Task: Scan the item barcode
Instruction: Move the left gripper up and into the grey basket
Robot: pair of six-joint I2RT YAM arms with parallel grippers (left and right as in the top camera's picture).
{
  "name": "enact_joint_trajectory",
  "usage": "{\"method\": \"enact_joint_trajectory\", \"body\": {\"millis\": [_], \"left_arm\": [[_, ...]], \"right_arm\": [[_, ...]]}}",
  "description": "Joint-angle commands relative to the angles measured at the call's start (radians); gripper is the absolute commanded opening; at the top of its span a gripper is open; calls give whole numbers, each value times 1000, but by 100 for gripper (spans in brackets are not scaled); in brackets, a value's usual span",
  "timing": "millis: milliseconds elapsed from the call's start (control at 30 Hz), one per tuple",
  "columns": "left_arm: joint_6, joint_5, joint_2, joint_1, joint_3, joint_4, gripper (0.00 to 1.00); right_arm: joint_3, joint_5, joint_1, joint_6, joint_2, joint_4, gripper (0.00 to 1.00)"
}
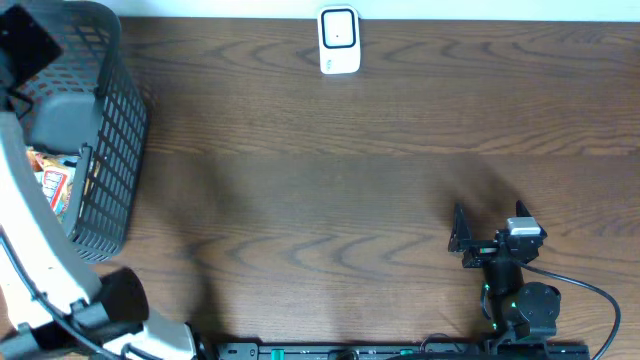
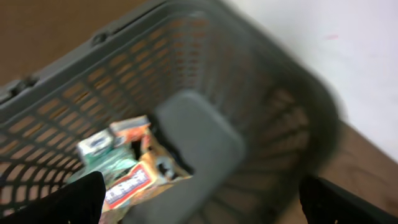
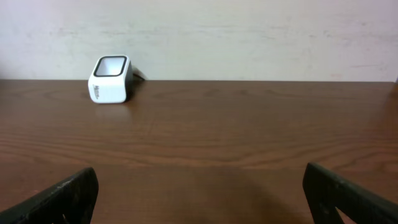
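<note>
Both sets of fingers spread wide, empty (left fingers (image 2: 74, 200) above the basket (image 2: 62, 106), right fingers (image 3: 62, 199) facing the scanner (image 3: 111, 79)).

Left arm (image 1: 28, 240) stretches along the desk's (image 1: 300, 200) left edge, left tool (image 2: 208, 202) spread wide; right tool (image 1: 460, 238), jaws likewise parted, sits near the front right corner.

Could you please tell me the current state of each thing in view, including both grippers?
Basket: at the left end of the table, holding packets.
Snack packets: lying in the basket, not gripped.
Scanner: standing at the table's far edge, nothing in front of it.
Left gripper: open, empty, above the basket.
Right gripper: open, empty, facing the scanner.
</note>
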Motion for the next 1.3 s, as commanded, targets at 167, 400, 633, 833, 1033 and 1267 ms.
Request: {"method": "enact_joint_trajectory", "body": {"millis": [167,400,633,833,1033,1267], "left_arm": [[80,-34,58,150,-30,-103,98],[216,-13,64,174,-249,-45,98],[254,-72,65,181,-549,100,97],[261,-70,65,213,-655,172,98],[295,1,65,233,-722,221,98],[459,113,65,233,-792,296,98]], "right_arm": [[-1,5,-4,9,-4,-5,99],[-1,5,-4,9,-4,-5,99],[-1,5,-4,10,-4,-5,99],[-1,5,-4,9,-4,-5,99],[-1,5,-4,9,-4,-5,99],[-1,5,-4,10,-3,-5,99]]}}
